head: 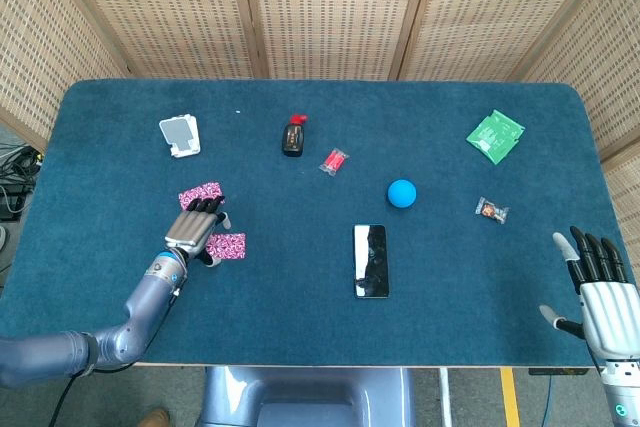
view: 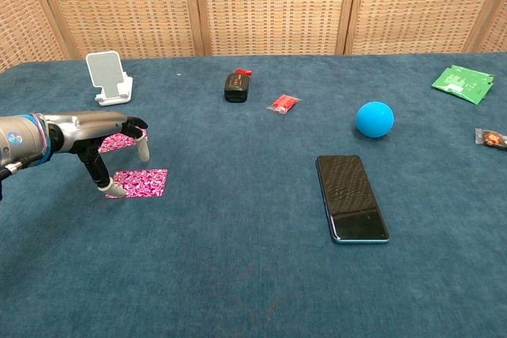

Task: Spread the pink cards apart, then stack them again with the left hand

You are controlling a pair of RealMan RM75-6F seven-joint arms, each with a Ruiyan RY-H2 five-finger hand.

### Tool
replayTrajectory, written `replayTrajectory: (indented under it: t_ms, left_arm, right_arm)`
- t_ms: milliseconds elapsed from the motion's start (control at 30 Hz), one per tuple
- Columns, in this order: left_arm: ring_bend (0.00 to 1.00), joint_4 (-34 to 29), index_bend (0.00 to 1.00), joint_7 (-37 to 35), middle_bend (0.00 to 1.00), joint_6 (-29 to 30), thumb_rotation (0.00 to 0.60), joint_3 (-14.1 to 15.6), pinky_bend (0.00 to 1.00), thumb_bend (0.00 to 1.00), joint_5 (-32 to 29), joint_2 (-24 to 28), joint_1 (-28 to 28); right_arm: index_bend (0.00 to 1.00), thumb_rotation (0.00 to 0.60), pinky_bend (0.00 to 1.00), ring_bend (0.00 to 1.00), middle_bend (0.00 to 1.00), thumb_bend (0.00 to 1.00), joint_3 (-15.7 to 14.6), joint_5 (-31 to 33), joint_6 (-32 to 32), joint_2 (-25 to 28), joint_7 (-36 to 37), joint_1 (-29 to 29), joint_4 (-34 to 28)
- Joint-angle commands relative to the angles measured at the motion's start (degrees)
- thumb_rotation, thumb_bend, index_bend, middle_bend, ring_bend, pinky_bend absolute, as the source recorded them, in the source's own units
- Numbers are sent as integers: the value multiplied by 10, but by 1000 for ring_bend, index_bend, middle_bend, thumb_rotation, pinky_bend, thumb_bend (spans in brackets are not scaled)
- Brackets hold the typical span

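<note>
Two pink patterned cards lie apart on the blue table. One pink card (head: 198,193) (view: 117,142) sits farther back, the other pink card (head: 227,245) (view: 142,182) nearer the front. My left hand (head: 196,226) (view: 101,137) hovers between them, palm down, fingers spread, with one fingertip touching the table at the near card's left edge. It holds nothing. My right hand (head: 600,285) is held open above the table's front right corner, fingers apart and empty, seen only in the head view.
A black phone (head: 370,260) (view: 351,196) lies at centre front, a blue ball (head: 401,193) (view: 374,119) behind it. A white stand (head: 180,135) (view: 110,77), a black-and-red device (head: 293,136) (view: 237,86), a red sweet (head: 333,161) (view: 283,103), a green packet (head: 495,136) (view: 462,82) and a small wrapped snack (head: 491,210) (view: 491,138) are scattered around.
</note>
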Motion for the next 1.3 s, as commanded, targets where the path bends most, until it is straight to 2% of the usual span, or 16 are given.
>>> replayTrajectory:
  t_ms: [33,467,533,767,1000,1300]
  left_arm:
    - [0,4,346,1,0,2,600,3,0,191,0,-5,0]
    - [0,30,363,-9,0,-9,600,5,0,193,-3,-24,1]
    - [0,34,389,-11,0,-10,600,5,0,194,-2,-26,1]
    - [0,42,636,-14,0,-4,600,4,0,211,-3,-32,5]
    - [0,37,762,-19,0,0,600,0,0,225,1,-33,8]
    - [0,37,777,-8,0,-2,600,-5,0,246,-10,-28,2]
  right_arm:
    - [0,600,0,0,0,0,0,0,-1,0,1,0,1]
    - [0,600,0,0,0,0,-1,0,-2,0,1,0,1]
    - [0,600,0,0,0,0,0,1,-2,0,0,1,1]
    - [0,600,0,0,0,0,-1,2,-5,-1,0,2,2]
    - [0,600,0,0,0,0,-1,1,-6,-1,1,2,2]
    - [0,600,0,0,0,0,-2,2,-8,-1,1,3,1]
